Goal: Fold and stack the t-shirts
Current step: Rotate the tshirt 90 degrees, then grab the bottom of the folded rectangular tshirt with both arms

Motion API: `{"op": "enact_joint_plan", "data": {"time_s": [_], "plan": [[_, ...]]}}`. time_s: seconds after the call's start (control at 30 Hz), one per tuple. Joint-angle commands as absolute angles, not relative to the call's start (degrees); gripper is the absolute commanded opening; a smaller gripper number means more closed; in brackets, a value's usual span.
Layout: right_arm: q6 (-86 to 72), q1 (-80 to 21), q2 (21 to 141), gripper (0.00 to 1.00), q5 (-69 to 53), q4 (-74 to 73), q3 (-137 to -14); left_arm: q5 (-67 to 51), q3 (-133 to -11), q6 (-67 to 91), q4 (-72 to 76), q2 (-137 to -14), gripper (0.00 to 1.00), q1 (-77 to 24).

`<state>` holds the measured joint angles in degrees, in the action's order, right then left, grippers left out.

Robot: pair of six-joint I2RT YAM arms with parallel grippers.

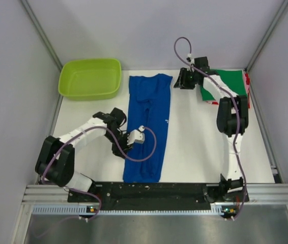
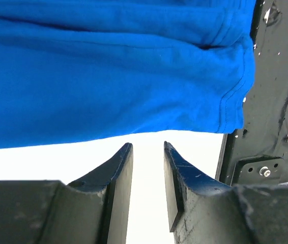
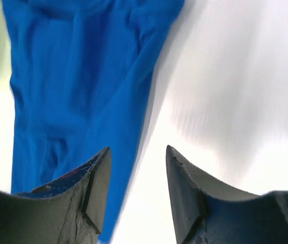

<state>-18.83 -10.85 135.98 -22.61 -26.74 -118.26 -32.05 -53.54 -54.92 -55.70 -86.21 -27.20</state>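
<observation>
The blue shirt (image 1: 148, 127) lies as a long folded strip on the table (image 1: 195, 147). The left tool (image 2: 148, 147), released and empty, sits just beside its near left edge; the right tool (image 3: 136, 150), likewise released, is near its far right corner. A folded green shirt (image 1: 233, 80) lies far right.

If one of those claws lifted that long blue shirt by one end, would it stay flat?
Probably not: the blue shirt lies wrinkled in a narrow strip, so it would likely droop and unfold. Its thin hem suggests it's light.
</observation>
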Motion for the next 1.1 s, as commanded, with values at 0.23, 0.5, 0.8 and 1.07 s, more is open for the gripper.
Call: {"op": "enact_joint_plan", "data": {"time_s": [0.23,0.5,0.8,1.07], "plan": [[13.6,-24.7,77.1,0.49,-29.7,-9.5,-56.8,-36.3,-48.2,-58.9,-59.6,-70.7,0.51,-27.2],[46.3,-49.6,57.5,0.61,-36.8,-11.4,-33.4,-40.9,-35.7,-69.1,-50.8,-60.0,0.62,-32.2],[47.2,-64.4,67.8,0.52,-28.5,-5.6,-32.4,-35.9,-30.3,-71.4,-44.2,-62.7,0.66,-42.0],[54.7,-66.1,77.3,0.55,-27.1,-6.4,-35.1,-33.3,-29.9,-73.7,-46.0,-65.6,0.61,-42.2]]}}
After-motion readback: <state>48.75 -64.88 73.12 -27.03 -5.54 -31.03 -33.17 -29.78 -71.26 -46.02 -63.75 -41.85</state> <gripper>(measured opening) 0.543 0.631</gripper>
